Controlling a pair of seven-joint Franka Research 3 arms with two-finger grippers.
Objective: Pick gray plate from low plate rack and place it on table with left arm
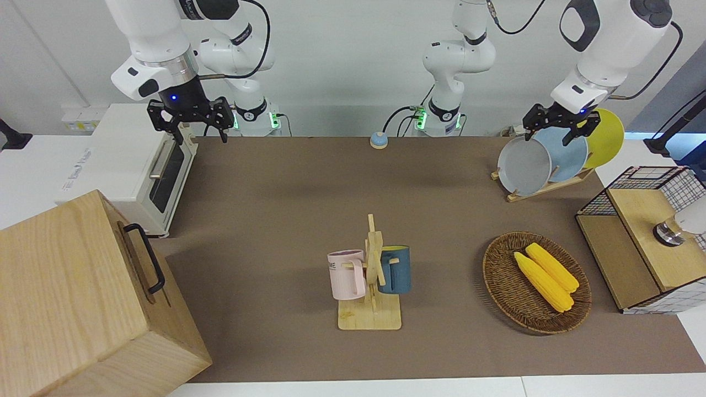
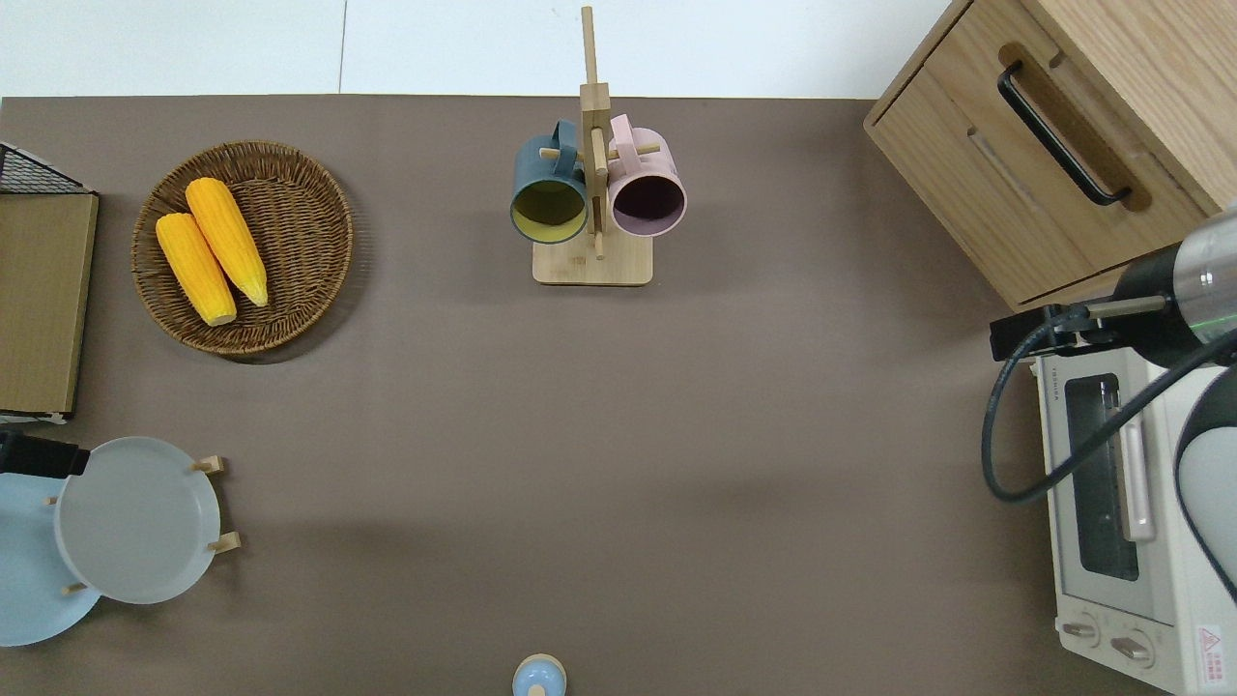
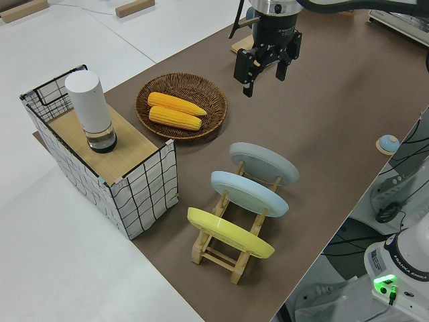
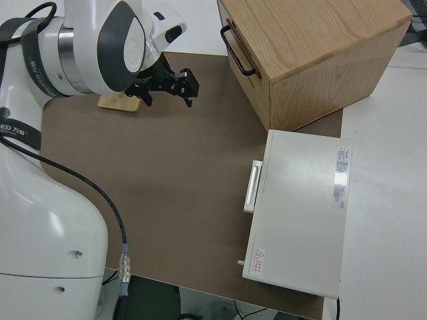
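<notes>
The gray plate (image 1: 524,165) leans in the low plate rack (image 1: 547,187) at the left arm's end of the table (image 1: 276,220), in the slot farthest from that end. It also shows in the overhead view (image 2: 135,519) and the left side view (image 3: 263,163). My left gripper (image 1: 551,135) hangs open and empty over the farther rims of the gray plate and the light blue plate (image 1: 571,157). It shows only partly in the overhead view (image 2: 34,457) and open in the left side view (image 3: 263,79). My right gripper (image 1: 190,118) is parked, open and empty.
A yellow plate (image 1: 606,135) fills the rack's last slot. A wicker basket (image 1: 579,300) holds two corn cobs. A wire crate (image 1: 645,237) stands at the left arm's end. A mug stand (image 1: 370,275), a wooden cabinet (image 1: 83,298), a toaster oven (image 1: 132,165) and a small bell (image 1: 378,140) are also here.
</notes>
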